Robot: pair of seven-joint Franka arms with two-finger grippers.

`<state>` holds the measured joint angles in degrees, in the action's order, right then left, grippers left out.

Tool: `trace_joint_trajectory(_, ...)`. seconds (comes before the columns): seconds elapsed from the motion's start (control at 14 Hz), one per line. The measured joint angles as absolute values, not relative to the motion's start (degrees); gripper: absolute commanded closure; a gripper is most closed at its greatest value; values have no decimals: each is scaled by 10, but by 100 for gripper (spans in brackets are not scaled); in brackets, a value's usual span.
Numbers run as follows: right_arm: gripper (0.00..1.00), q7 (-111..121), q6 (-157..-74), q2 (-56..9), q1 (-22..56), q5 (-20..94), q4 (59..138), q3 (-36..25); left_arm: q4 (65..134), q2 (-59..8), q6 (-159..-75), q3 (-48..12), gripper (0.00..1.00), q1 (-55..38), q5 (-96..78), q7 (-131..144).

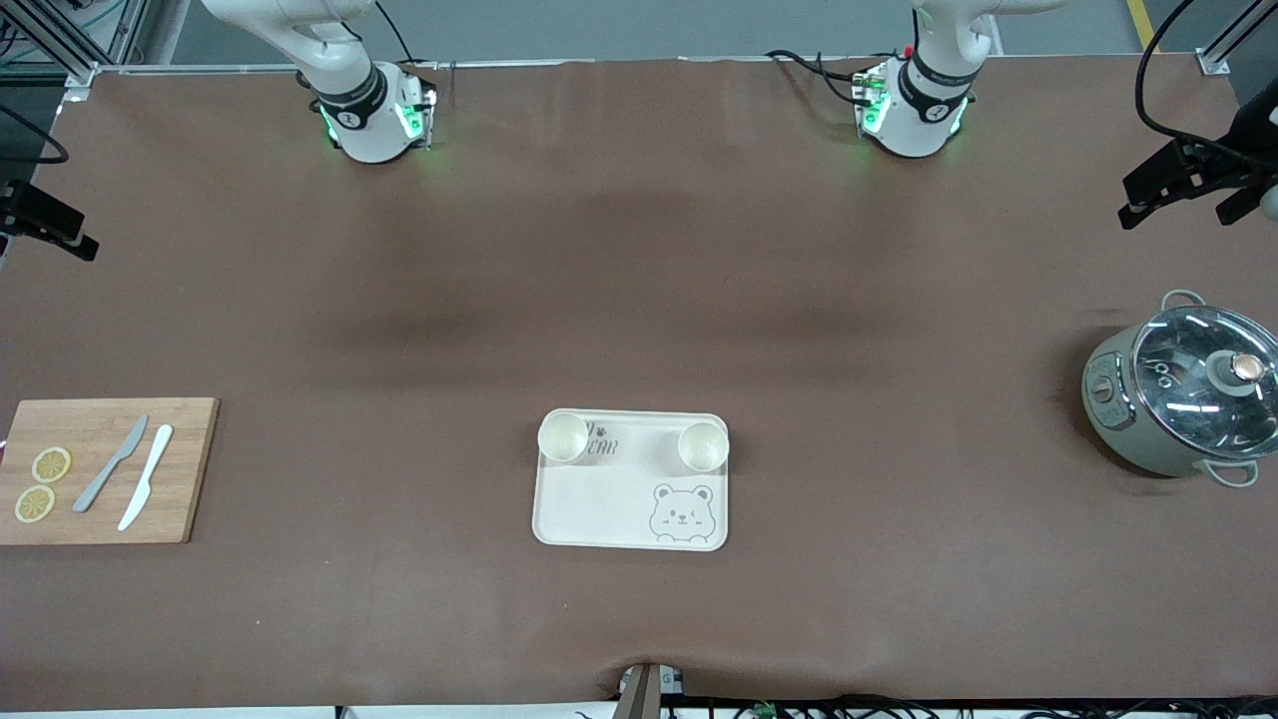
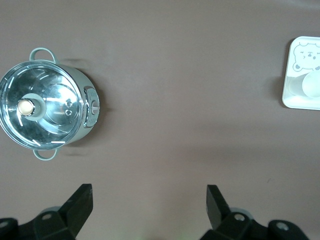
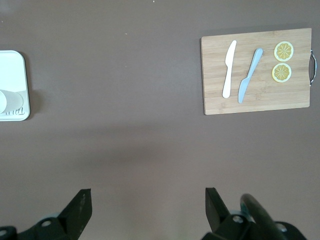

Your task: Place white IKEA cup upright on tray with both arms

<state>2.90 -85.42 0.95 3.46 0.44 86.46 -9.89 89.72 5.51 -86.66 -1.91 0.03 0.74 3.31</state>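
We find two white cups (image 1: 563,436) (image 1: 703,445) upright on the tray (image 1: 609,499), mid-table toward the worktop's near edge; placement looks complete. The left gripper (image 2: 149,202) and right gripper (image 3: 148,205) hang over bare tabletop, jaws wide, holding nothing.

Cream tray (image 1: 599,499) lies flat, well clear of both grippers; two white cups (image 1: 563,437) (image 1: 703,446) stand upright on it.
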Motion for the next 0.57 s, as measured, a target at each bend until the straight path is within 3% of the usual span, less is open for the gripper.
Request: trace_joint_trajectory(0.57, 0, 29, -854, 9, 34, 4, 865, -102, 893, 55, -863, -19, 0, -1, 7, 33)
